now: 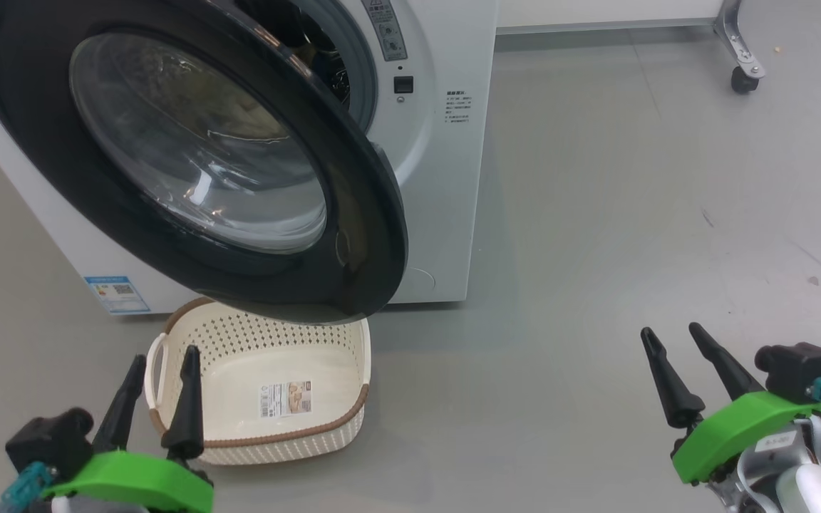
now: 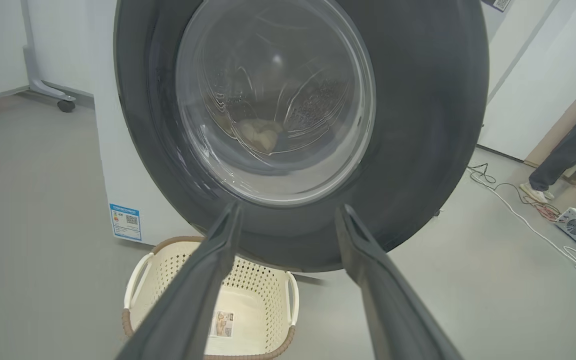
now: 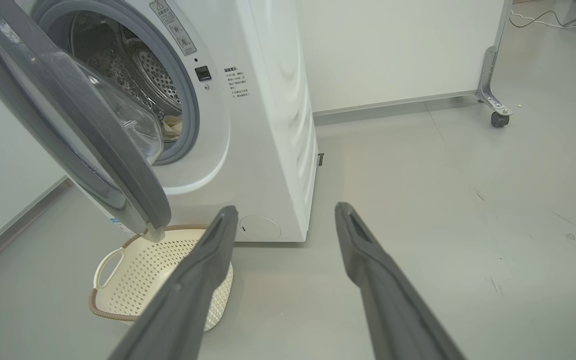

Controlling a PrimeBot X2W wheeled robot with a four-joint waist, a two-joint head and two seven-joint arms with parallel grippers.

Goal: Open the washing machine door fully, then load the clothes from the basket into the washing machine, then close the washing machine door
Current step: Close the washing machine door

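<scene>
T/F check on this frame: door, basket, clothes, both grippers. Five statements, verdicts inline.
1. The washing machine door is latched shut. False: it stands ajar, and the drum shows past its edge.
2. The basket holds no clothes. True.
3. Pale yellow clothes lie inside the drum. True.
4. The left gripper grips a garment. False: it is open and holds nothing.
5. The right gripper is open. True.

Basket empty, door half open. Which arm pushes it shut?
Left, likely. The left tool is open and its wrist view faces the outer side of the washing machine door; the right tool sits off to the side, past its free edge.
</scene>
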